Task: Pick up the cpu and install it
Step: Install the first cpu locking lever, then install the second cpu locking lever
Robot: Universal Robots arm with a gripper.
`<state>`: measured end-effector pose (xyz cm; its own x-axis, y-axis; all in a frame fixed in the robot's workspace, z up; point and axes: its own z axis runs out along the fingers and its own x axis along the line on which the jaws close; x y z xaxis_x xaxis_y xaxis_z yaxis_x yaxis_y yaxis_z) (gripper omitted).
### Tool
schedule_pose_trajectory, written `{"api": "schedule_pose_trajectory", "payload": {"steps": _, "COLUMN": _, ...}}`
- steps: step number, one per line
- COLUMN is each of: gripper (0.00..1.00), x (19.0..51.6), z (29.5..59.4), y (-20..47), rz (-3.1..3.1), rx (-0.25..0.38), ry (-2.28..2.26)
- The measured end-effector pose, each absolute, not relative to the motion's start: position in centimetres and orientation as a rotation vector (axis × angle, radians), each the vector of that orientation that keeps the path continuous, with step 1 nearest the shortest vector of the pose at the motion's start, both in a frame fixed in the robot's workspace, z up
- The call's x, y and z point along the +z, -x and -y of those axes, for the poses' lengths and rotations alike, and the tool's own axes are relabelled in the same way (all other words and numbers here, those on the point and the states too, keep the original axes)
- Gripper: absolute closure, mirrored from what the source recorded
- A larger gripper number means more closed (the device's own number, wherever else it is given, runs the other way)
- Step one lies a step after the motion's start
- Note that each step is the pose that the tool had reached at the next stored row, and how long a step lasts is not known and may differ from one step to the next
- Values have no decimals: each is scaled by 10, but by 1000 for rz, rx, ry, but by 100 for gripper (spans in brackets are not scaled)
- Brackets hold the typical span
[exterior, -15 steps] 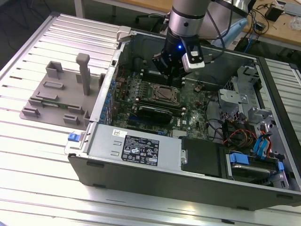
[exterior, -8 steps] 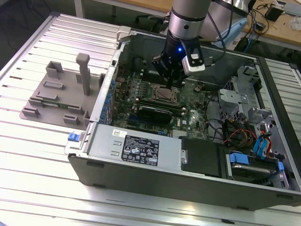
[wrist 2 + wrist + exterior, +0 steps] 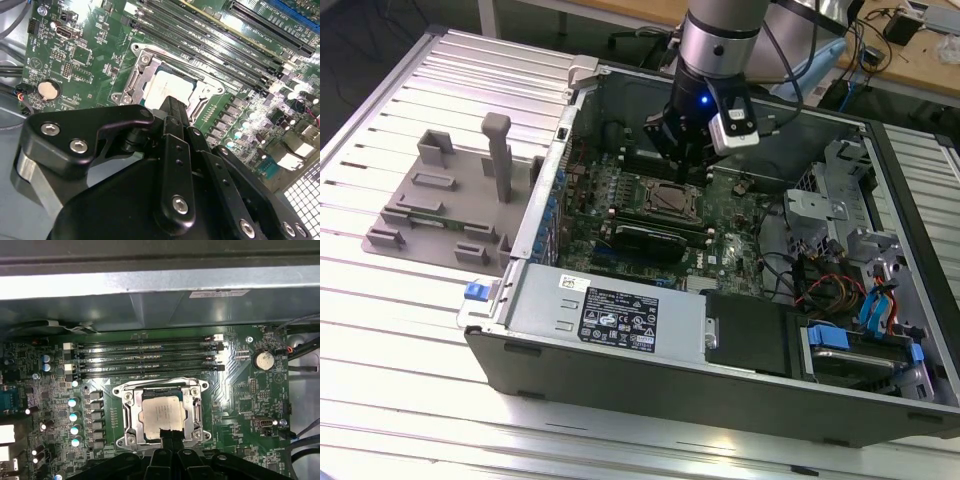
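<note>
The cpu (image 3: 159, 412), a flat square chip with a silver top, lies in the metal-edged socket frame (image 3: 127, 415) on the green motherboard (image 3: 240, 395). In the second wrist view the cpu (image 3: 167, 86) shows just beyond the black fingers. My gripper (image 3: 168, 434) hangs over the chip's near edge, its two fingers pressed together with nothing between them. Seen from the exterior view, the gripper (image 3: 688, 165) is inside the open computer case, just above the cpu (image 3: 667, 198).
Long memory slots (image 3: 150, 357) run beside the socket, and a round coin battery (image 3: 263, 359) sits on the board. A memory module stands upright near the socket. The power supply (image 3: 610, 315), drive cage (image 3: 840, 200) and cables crowd the case. A grey fixture (image 3: 450, 205) stands on the table.
</note>
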<state>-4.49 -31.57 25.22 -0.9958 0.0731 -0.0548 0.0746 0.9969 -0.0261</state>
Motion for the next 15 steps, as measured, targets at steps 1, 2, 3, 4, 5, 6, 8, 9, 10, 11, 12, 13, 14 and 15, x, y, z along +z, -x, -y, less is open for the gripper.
{"api": "schedule_pose_trajectory", "payload": {"steps": 1, "gripper": 89, "x": 253, "z": 316, "y": 45, "rz": -3085, "rx": -43, "ry": -114}}
{"api": "schedule_pose_trajectory", "payload": {"steps": 2, "gripper": 89, "x": 253, "z": 316, "y": 45, "rz": -3085, "rx": -43, "ry": -114}}
{"api": "schedule_pose_trajectory", "payload": {"steps": 3, "gripper": 89, "x": 253, "z": 316, "y": 45, "rz": -3085, "rx": -43, "ry": -114}}
{"api": "schedule_pose_trajectory", "payload": {"steps": 4, "gripper": 89, "x": 253, "z": 316, "y": 45, "rz": -3085, "rx": -43, "ry": -114}}
{"api": "schedule_pose_trajectory", "payload": {"steps": 5, "gripper": 89, "x": 254, "z": 316, "y": 45, "rz": -3085, "rx": -43, "ry": -114}}
{"api": "schedule_pose_trajectory", "payload": {"steps": 6, "gripper": 89, "x": 254, "z": 316, "y": 45, "rz": -3085, "rx": -43, "ry": -114}}
{"api": "schedule_pose_trajectory", "payload": {"steps": 8, "gripper": 89, "x": 255, "z": 316, "y": 45, "rz": -3085, "rx": -43, "ry": -114}}
{"api": "schedule_pose_trajectory", "payload": {"steps": 9, "gripper": 89, "x": 255, "z": 316, "y": 45, "rz": -3085, "rx": -43, "ry": -114}}
{"api": "schedule_pose_trajectory", "payload": {"steps": 10, "gripper": 89, "x": 255, "z": 316, "y": 45, "rz": -3085, "rx": -43, "ry": -114}}
{"api": "schedule_pose_trajectory", "payload": {"steps": 11, "gripper": 89, "x": 255, "z": 316, "y": 45, "rz": -3085, "rx": -43, "ry": -114}}
{"api": "schedule_pose_trajectory", "payload": {"steps": 12, "gripper": 89, "x": 256, "z": 316, "y": 45, "rz": -3085, "rx": -43, "ry": -114}}
{"api": "schedule_pose_trajectory", "payload": {"steps": 13, "gripper": 89, "x": 256, "z": 316, "y": 45, "rz": -3085, "rx": -43, "ry": -114}}
{"api": "schedule_pose_trajectory", "payload": {"steps": 14, "gripper": 89, "x": 256, "z": 316, "y": 45, "rz": -3085, "rx": -43, "ry": -114}}
{"api": "schedule_pose_trajectory", "payload": {"steps": 15, "gripper": 89, "x": 256, "z": 316, "y": 45, "rz": -3085, "rx": -43, "ry": -114}}
